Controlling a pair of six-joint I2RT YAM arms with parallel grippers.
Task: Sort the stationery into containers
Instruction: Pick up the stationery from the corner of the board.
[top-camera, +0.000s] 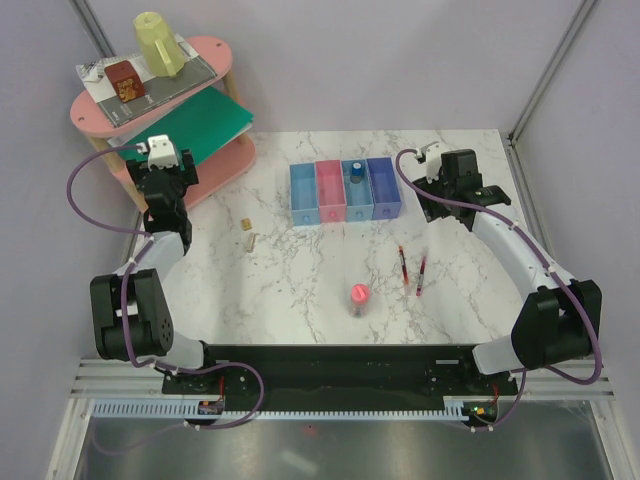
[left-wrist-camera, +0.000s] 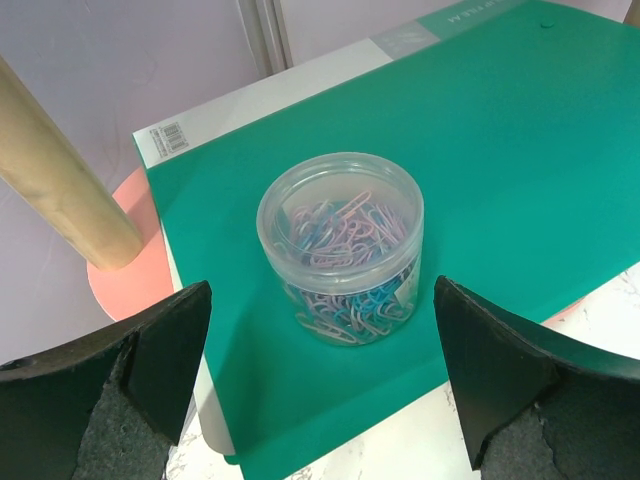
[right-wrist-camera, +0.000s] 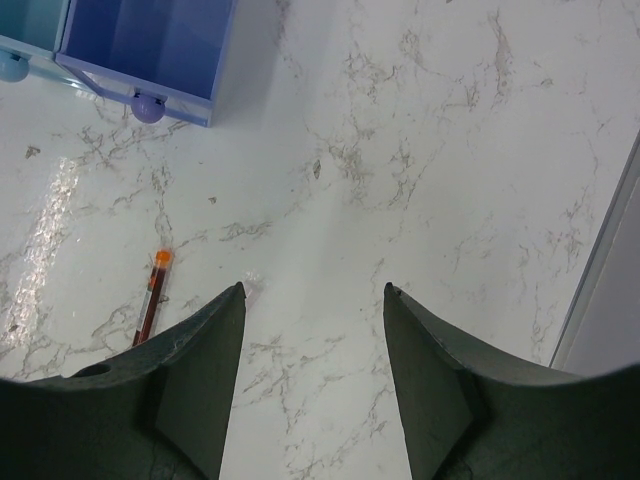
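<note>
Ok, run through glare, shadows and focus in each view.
Top external: even, soft light, with only a faint shadow at the pink-capped tube. Left wrist: the paper-clip jar is sharp, while the dark fingers at the bottom edge look slightly soft. Right wrist: a bright glare streak lies on the marble table left of the red tube; the rest reads crisp.
</note>
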